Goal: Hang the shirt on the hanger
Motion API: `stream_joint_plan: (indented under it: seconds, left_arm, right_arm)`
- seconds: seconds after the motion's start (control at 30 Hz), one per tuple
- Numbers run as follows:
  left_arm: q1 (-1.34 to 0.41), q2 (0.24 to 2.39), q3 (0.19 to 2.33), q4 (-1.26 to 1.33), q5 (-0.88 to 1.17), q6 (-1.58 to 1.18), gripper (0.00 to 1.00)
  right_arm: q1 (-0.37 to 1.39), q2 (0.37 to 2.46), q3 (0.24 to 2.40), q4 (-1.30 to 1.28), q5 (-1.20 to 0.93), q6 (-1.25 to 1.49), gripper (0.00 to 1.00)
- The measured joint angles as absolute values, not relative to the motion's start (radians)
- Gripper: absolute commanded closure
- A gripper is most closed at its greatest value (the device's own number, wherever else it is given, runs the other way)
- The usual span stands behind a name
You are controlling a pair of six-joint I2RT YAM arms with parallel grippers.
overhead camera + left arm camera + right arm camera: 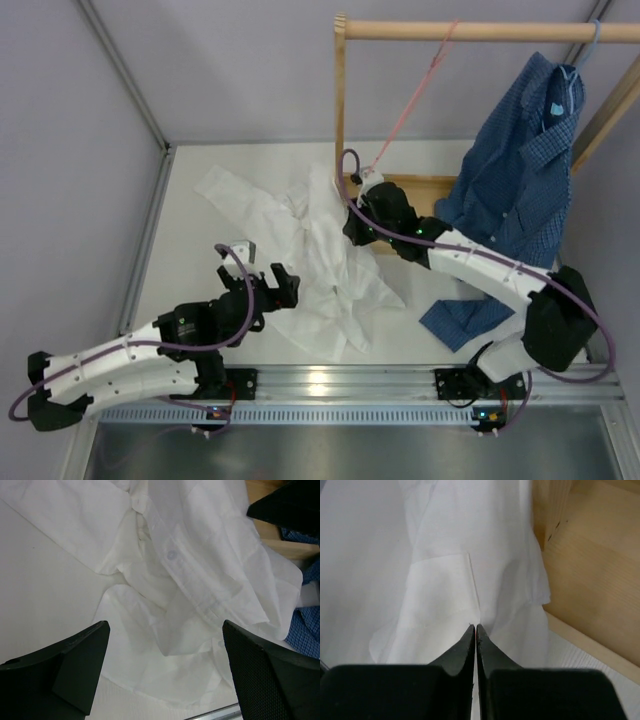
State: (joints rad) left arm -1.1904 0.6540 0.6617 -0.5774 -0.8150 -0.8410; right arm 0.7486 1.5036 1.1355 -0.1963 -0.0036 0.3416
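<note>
left gripper [165,627] apart over shirt [200,555] | right gripper [476,626] pinched together on shirt fold

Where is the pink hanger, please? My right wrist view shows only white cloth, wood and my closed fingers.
Observer: The hanger hangs by its hook from the wooden rail and slants down toward your right gripper.
Operator: Thank you. What is the left gripper doing?
Observer: The left gripper is open and holds nothing. It is poised over the near-left part of the shirt.
Operator: Is anything else on that rail?
Observer: Yes, a dark blue checked shirt hangs from a light blue hanger further right.
</note>
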Motion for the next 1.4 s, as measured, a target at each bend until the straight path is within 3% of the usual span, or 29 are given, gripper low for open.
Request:
stream_joint_plan:
  seconds: [0.33, 0.37, 0.4, 0.47, 0.53, 0.67, 0.9, 0.93, 1.0, 1.03, 1.07, 1.1, 1.23, 1.4]
  left_arm:
    - [-1.189, 0.715, 0.637, -0.399, -0.548, -0.617, 0.02]
    - [-1.189, 0.730, 0.630, -0.376, -0.523, -0.603, 0.02]
    - [-1.189, 0.743, 0.627, -0.362, -0.509, -0.597, 0.02]
    - [-1.189, 0.781, 0.626, -0.344, -0.526, -0.606, 0.02]
    - [-1.189, 0.814, 0.627, -0.353, -0.578, -0.651, 0.02]
    - [-1.189, 0.831, 0.641, -0.435, -0.687, -0.774, 0.02]
    - [-1.187, 0.760, 0.641, -0.502, -0.756, -0.852, 0.02]
    - [-1.187, 0.754, 0.641, -0.506, -0.758, -0.855, 0.02]
    - [-1.187, 0.747, 0.641, -0.517, -0.761, -0.859, 0.02]
    - [-1.187, 0.744, 0.641, -0.526, -0.763, -0.859, 0.02]
    - [-1.187, 0.741, 0.641, -0.537, -0.765, -0.859, 0.02]
    - [-1.187, 0.738, 0.641, -0.546, -0.768, -0.859, 0.02]
    - [-1.187, 0.707, 0.641, -0.588, -0.777, -0.859, 0.02]
    - [-1.187, 0.649, 0.641, -0.624, -0.789, -0.850, 0.02]
  right_arm:
    - [0.740, 0.808, 0.749, -0.231, 0.259, 0.405, 1.00]
    - [0.715, 0.745, 0.728, -0.242, 0.262, 0.408, 0.96]
    - [0.694, 0.717, 0.714, -0.249, 0.260, 0.413, 0.85]
    - [0.646, 0.677, 0.699, -0.258, 0.228, 0.414, 0.55]
    - [0.618, 0.725, 0.721, -0.254, 0.146, 0.397, 0.47]
    - [0.615, 0.985, 0.859, -0.252, 0.000, 0.355, 0.42]
    - [0.632, 1.458, 1.124, -0.232, -0.162, 0.296, 0.40]
    - [0.639, 1.512, 1.163, -0.234, -0.174, 0.288, 0.41]
    - [0.651, 1.608, 1.239, -0.236, -0.192, 0.275, 0.57]
    - [0.656, 1.642, 1.267, -0.234, -0.197, 0.267, 0.68]
    - [0.661, 1.678, 1.295, -0.233, -0.204, 0.261, 0.94]
    - [0.666, 1.701, 1.309, -0.232, -0.208, 0.253, 1.00]
    - [0.679, 1.687, 1.272, -0.233, -0.176, 0.267, 1.00]
    - [0.693, 1.399, 1.096, -0.275, -0.027, 0.302, 1.00]
